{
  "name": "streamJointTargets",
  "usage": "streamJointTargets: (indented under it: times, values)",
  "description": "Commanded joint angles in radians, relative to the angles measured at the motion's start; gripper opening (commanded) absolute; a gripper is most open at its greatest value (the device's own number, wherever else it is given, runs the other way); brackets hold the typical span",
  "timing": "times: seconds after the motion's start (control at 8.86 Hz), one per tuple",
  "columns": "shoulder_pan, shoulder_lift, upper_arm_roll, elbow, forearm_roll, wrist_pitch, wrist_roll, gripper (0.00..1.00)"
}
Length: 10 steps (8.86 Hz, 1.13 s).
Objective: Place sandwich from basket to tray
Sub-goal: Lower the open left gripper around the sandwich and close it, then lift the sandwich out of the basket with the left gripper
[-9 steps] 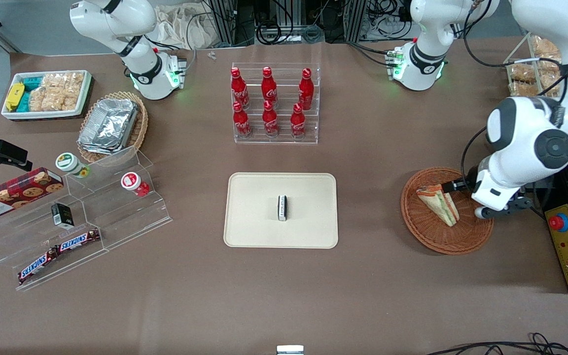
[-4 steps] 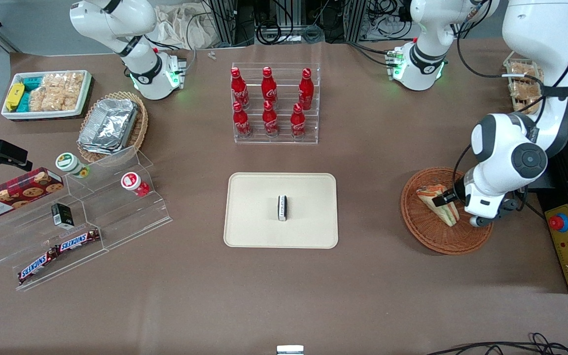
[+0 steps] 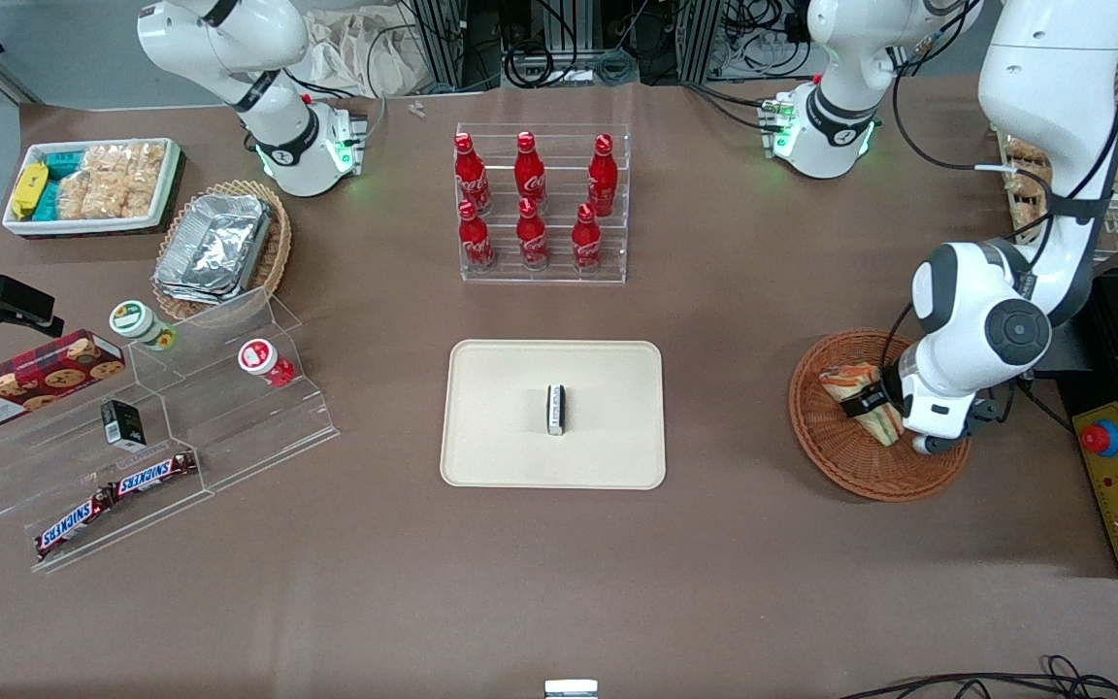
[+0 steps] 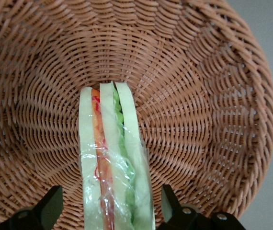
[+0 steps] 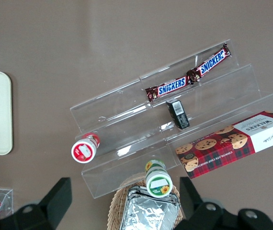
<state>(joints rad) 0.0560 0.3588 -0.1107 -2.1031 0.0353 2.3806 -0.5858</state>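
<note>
The sandwich [image 4: 113, 158] lies between the spread fingers [image 4: 171, 206] of the left arm's gripper [image 3: 868, 406], which hangs low over the basket [image 3: 845, 461] with its jaws wide and nothing yet in their hold; in the wrist view one finger stands clear on each side of the wedge, neither touching the bread. The wedge rests on its side on the wicker floor, wrapped in clear film, its orange and green layers facing up toward the wrist camera and its narrow end pointing toward the basket's middle. The likely trouble from here is the squeeze: soft bread under slick film could buckle or slide out if the fingers close too high on it or too near one end, and a finger that comes down too deep could snag the weave and drag the basket along. The tray [image 3: 501, 456] sits well apart toward the middle of the table, with a small dark block [image 3: 555, 409] standing on it, which a careless set-down could knock.
</note>
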Motion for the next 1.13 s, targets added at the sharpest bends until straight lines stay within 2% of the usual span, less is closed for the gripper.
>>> streamJointTargets:
  times: [0.0, 0.11, 0.23, 0.45, 0.79, 1.02]
  values:
    - [-0.002, -0.014, 0.002, -0.012, 0.012, 0.0, -0.023, 0.44]
    - [-0.002, -0.021, 0.002, -0.002, 0.012, -0.047, -0.02, 0.09]
    - [-0.002, -0.038, 0.0, 0.021, 0.012, -0.096, -0.02, 0.0]
    - [-0.008, -0.095, -0.003, 0.113, 0.011, -0.287, -0.005, 0.0]
    - [-0.016, -0.127, -0.036, 0.413, 0.009, -0.666, 0.02, 0.0]
    - [-0.016, -0.127, -0.053, 0.6, -0.003, -0.86, 0.133, 0.0]
